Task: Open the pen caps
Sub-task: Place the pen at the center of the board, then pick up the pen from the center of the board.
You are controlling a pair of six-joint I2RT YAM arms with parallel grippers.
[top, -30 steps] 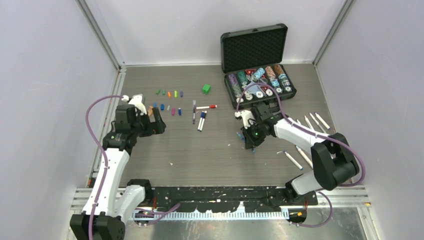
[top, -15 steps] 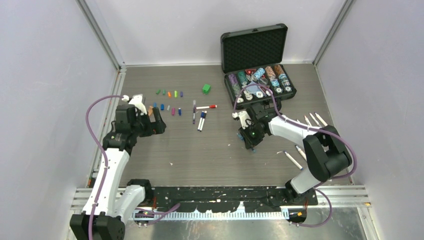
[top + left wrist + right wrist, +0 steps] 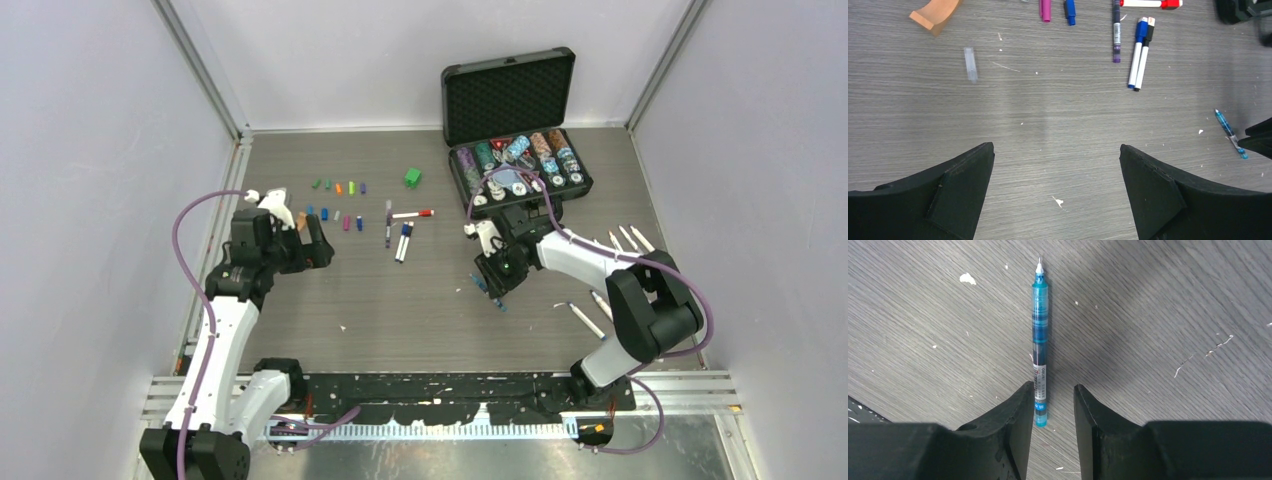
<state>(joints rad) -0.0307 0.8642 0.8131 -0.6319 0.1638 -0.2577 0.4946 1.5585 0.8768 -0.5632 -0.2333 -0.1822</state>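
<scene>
Our right gripper (image 3: 1053, 389) stands slightly parted astride the uncapped blue pen (image 3: 1040, 330) lying flat near the middle of the table (image 3: 400, 310); our left gripper (image 3: 1056, 146) gapes wide.

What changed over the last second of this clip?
The right pincer parted its jaws, letting go of the translucent blue uncapped pen, which lies flat between them on the grey wood-grain table. The left pincer, wide open, and the row of small coloured plastic caps stayed put.
</scene>
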